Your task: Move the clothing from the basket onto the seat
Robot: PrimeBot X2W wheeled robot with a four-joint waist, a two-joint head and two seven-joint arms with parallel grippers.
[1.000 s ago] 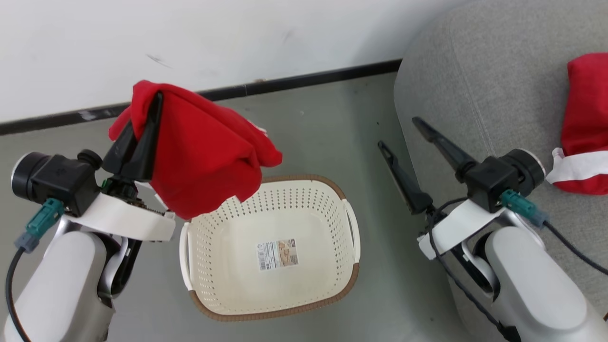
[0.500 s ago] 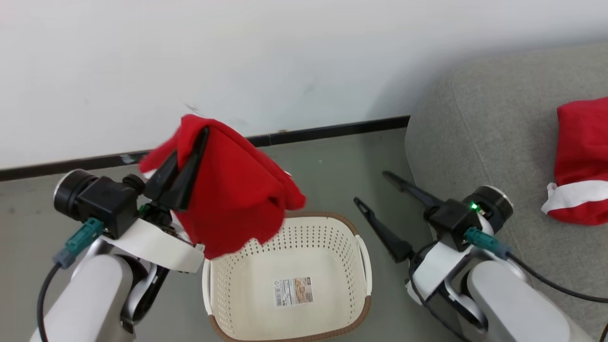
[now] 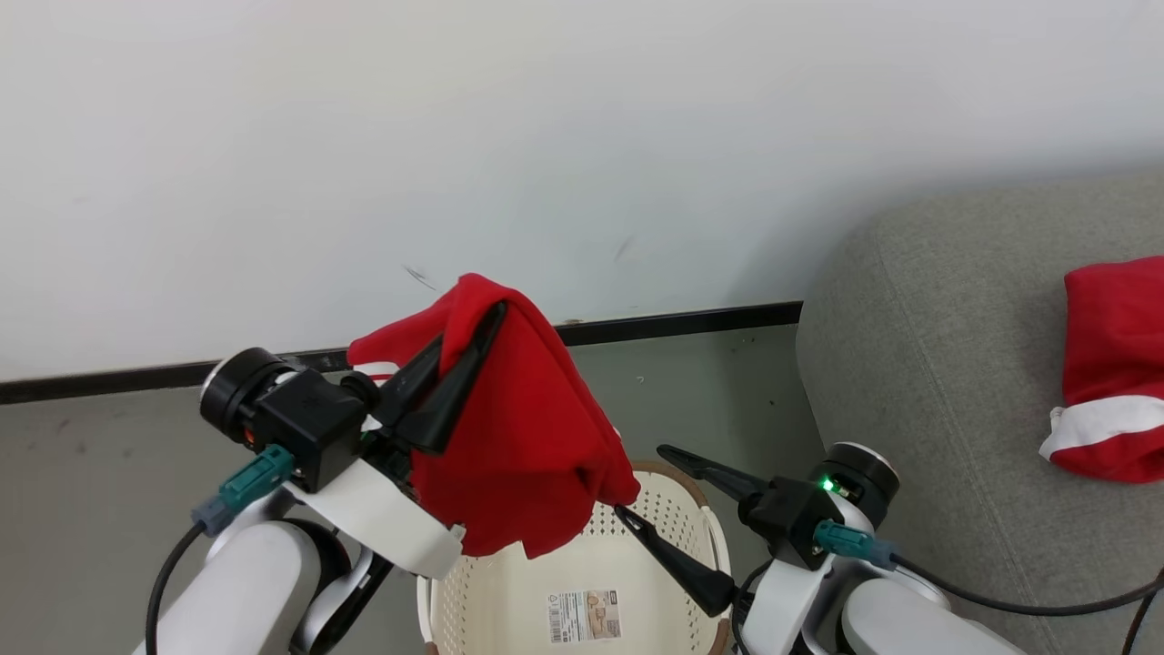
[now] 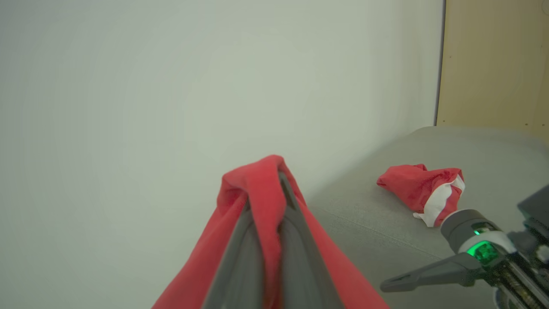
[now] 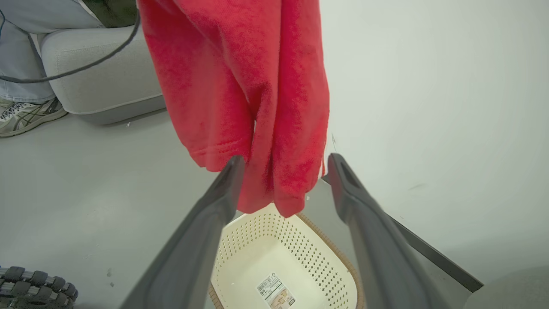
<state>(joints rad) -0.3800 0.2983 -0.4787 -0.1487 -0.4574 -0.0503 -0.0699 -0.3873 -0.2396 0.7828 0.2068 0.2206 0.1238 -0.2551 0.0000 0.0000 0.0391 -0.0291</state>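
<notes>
Before me a white wall (image 3: 364, 136) meets the grey floor's (image 3: 91, 491) far edge at a black skirting strip (image 3: 682, 320); a person's trainer (image 5: 25, 118) rests on that floor.

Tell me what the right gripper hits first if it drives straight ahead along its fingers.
Most likely the red garment hanging from the left gripper: its lower folds dangle between the open fingertips of the right gripper. Depth is unclear, but it looks nearer than the basket beyond.

Bright, even, soft-shadowed light; wrist views blur close up.
</notes>
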